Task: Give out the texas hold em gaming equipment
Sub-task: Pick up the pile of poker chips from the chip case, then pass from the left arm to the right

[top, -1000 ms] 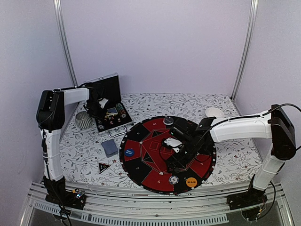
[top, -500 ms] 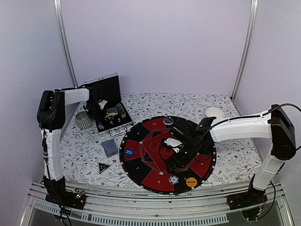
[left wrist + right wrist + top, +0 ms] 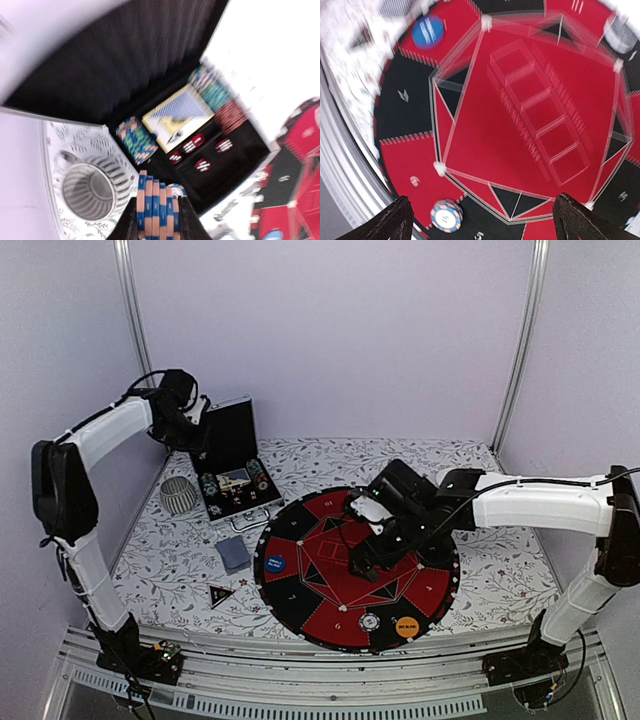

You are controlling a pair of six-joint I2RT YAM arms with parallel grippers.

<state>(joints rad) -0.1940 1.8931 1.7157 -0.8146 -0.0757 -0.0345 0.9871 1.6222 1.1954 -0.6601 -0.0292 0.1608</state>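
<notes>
Left fingers (image 3: 129,226) clenched on a stack of striped poker chips (image 3: 159,210) above the case (image 3: 125,65). Right fingers (image 3: 394,221) released, wide apart over the mat (image 3: 410,165).

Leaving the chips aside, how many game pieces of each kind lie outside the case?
Blue blind button: 1
Orange blind button: 1
Deck of cards: 1
Black triangular marker: 1
White dealer button: 1
Total: 5

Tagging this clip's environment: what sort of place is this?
Probably a lab test cell staged for poker, not a card room: bare lilac walls with metal corner posts, a floral-clothed table, and an aluminium mounting rail.
</notes>
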